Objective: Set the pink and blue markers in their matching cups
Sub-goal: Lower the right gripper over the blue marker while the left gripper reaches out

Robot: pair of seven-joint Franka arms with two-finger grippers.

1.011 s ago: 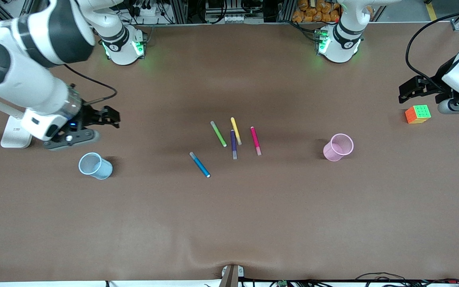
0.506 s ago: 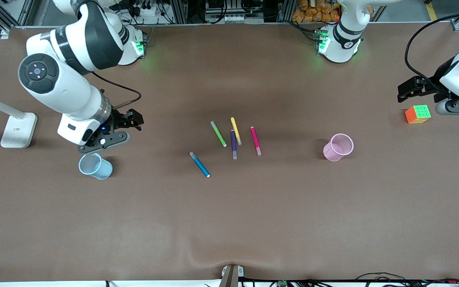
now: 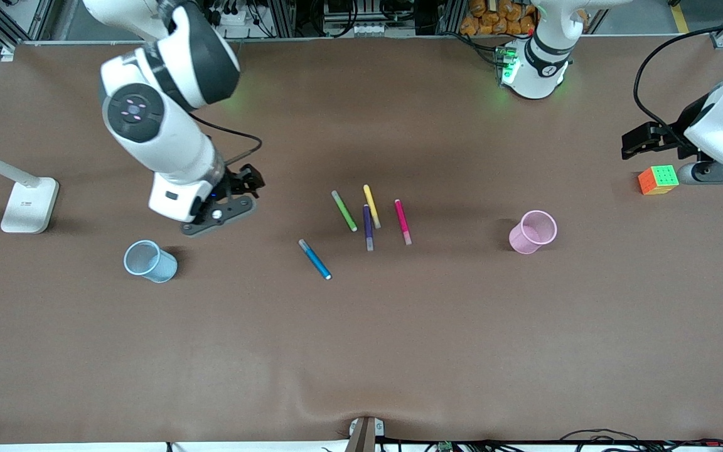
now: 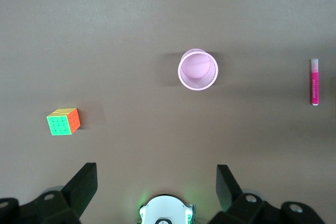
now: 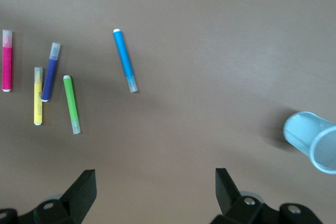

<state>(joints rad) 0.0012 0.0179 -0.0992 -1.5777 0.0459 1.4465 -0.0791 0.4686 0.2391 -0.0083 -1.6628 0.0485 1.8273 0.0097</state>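
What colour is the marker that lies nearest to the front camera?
Bright blue marker with a grey end; the right wrist view shows it best.

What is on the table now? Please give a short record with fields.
blue pen: flat on table, nearest the front camera of the pens
pink pen: flat, beside purple pen
blue cup: upright, empty
pink cup: upright, empty
right hand: open, over bare table
left hand: open, near cube

Soft, even light is falling from above. Small dark shadows are sitting beside the cups (image 3: 532, 231) and pens (image 3: 368, 216). Everything is looking sharp.
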